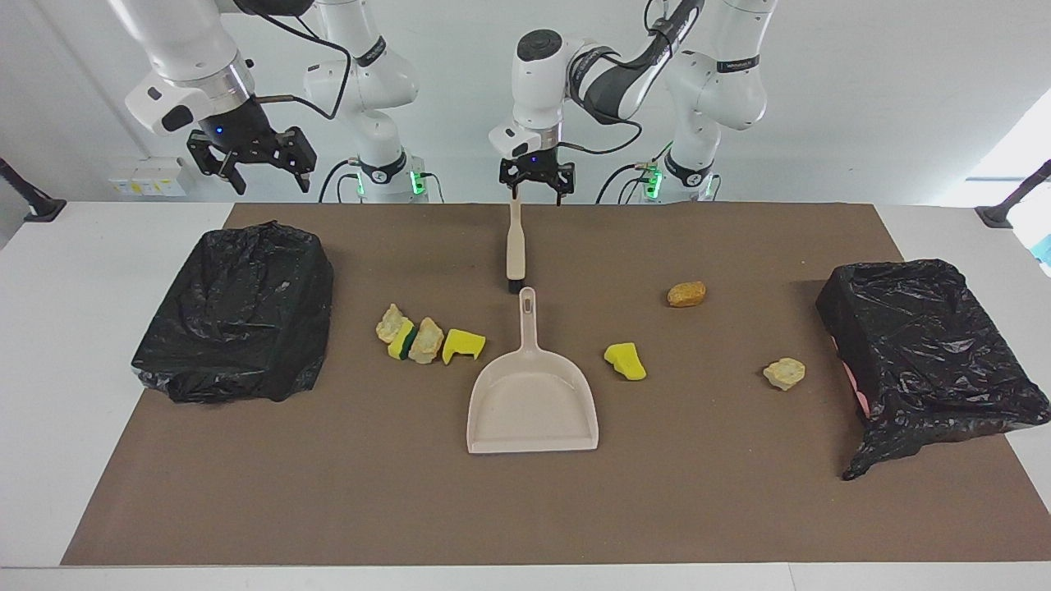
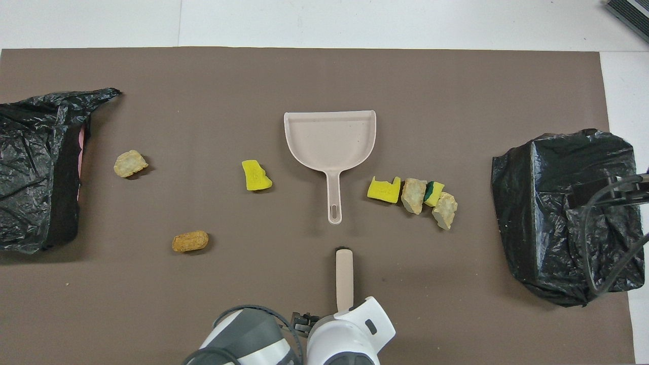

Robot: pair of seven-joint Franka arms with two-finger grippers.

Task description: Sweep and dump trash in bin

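The trash is loose sponge chunks on the brown mat: a cluster of yellow, green-sided and cream pieces (image 1: 427, 341) (image 2: 413, 195), a yellow chunk (image 1: 625, 361) (image 2: 256, 176), a golden-brown one (image 1: 686, 294) (image 2: 190, 241) and a cream one (image 1: 784, 373) (image 2: 131, 163). The beige dustpan (image 1: 532, 402) (image 2: 329, 139) lies mid-mat, with the brush (image 1: 515, 246) (image 2: 344, 276) in line with its handle, nearer to the robots. My left gripper (image 1: 536, 187) hangs open over the brush handle's end. My right gripper (image 1: 254, 168) waits open, high over the bin (image 1: 238, 320) at its end.
A second black-bagged bin (image 1: 928, 353) (image 2: 35, 167) sits at the left arm's end of the table. In the overhead view the left arm's wrist (image 2: 350, 334) covers the end of the brush handle. The bin at the right arm's end (image 2: 568, 213) is partly crossed by cables.
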